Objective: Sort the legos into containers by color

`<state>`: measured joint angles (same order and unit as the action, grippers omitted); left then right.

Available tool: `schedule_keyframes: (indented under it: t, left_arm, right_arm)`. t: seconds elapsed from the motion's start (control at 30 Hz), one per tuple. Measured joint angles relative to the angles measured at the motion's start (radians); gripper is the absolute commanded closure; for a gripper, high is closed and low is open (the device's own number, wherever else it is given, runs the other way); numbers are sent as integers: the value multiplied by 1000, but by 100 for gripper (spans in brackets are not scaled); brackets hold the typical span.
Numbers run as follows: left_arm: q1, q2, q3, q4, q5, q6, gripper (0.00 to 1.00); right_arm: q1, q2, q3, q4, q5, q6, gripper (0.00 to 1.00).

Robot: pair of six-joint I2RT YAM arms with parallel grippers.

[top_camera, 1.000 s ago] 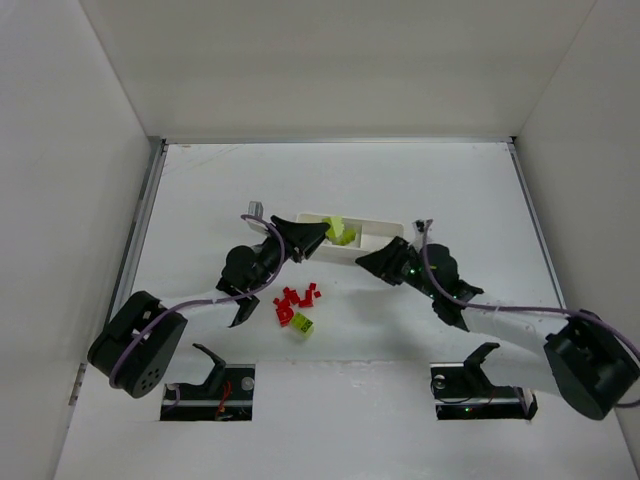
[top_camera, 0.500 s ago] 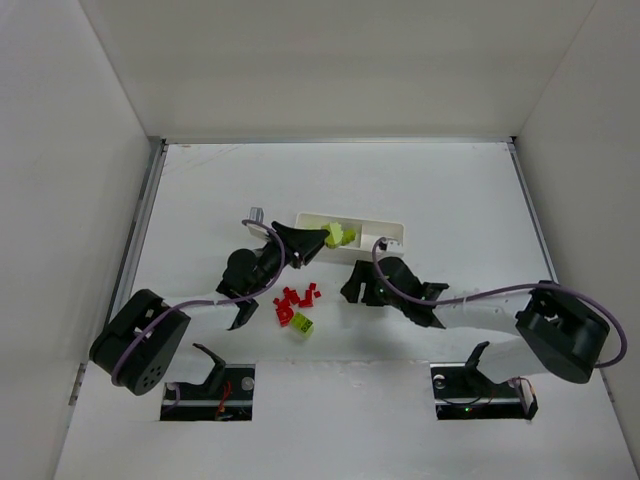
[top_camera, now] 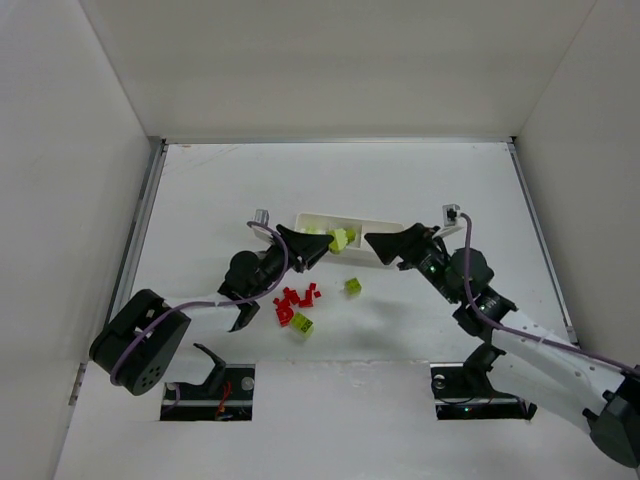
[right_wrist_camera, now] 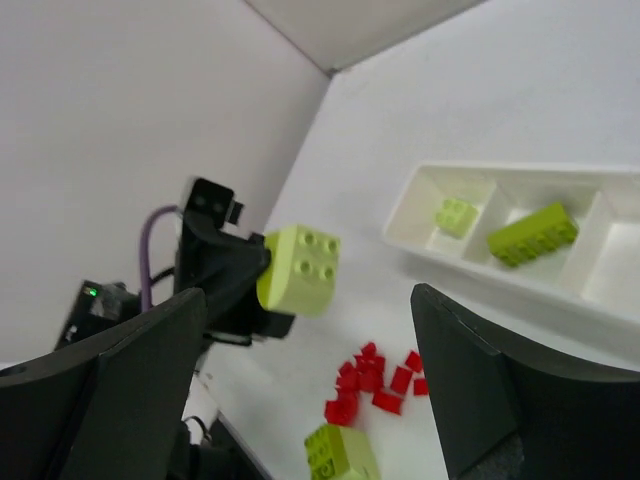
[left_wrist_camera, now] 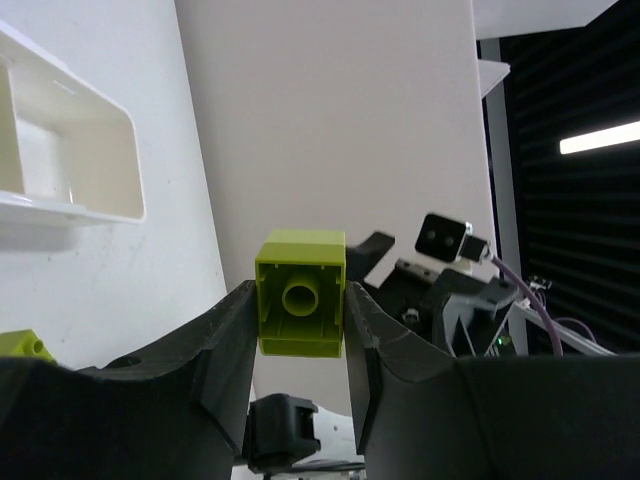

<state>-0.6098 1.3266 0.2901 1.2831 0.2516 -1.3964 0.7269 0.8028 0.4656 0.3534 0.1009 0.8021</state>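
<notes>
1. The left gripper (top_camera: pixel 322 243) is clamped on a lime-green brick (left_wrist_camera: pixel 300 290), one finger pressed to each side, with the brick's hollow underside facing the wrist camera.
2. The held brick is raised off the table (top_camera: pixel 450 180), close to the near wall of the white tray (top_camera: pixel 392 232). From above it overlaps the tray's edge, but whether it hangs over a compartment cannot be told.
3. The right gripper (top_camera: pixel 375 246) points at the tray's right part with its fingers spread wide and nothing between them.
4. In the tray, a small green brick (right_wrist_camera: pixel 455 213) lies in the left end compartment and a long green brick (right_wrist_camera: pixel 530 235) lies slanted in the middle one.
5. The red bricks (top_camera: pixel 295 300) sit in a loose cluster on the table, on the near side of the tray, below the left gripper.
6. A second green brick (top_camera: pixel 302 323) rests just beside the cluster's near edge.
7. A third green brick (top_camera: pixel 353 286) lies alone on the table, to the right of the cluster and clear of the tray.
</notes>
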Motion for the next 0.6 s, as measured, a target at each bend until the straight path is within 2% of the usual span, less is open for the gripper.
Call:
schedule_keyframes:
  t: [0.2, 0.47, 0.6]
  left_arm:
    - [-42, 0, 0, 0, 7, 0, 84]
    - [-61, 0, 6, 0, 10, 0, 84]
    - [-65, 0, 9, 0, 11, 0, 84]
  right_arm:
    - [-121, 174, -18, 175, -187, 95, 12]
    - [-131, 304, -39, 345, -360, 204, 34]
    - [-131, 325, -40, 410, -399, 233, 38]
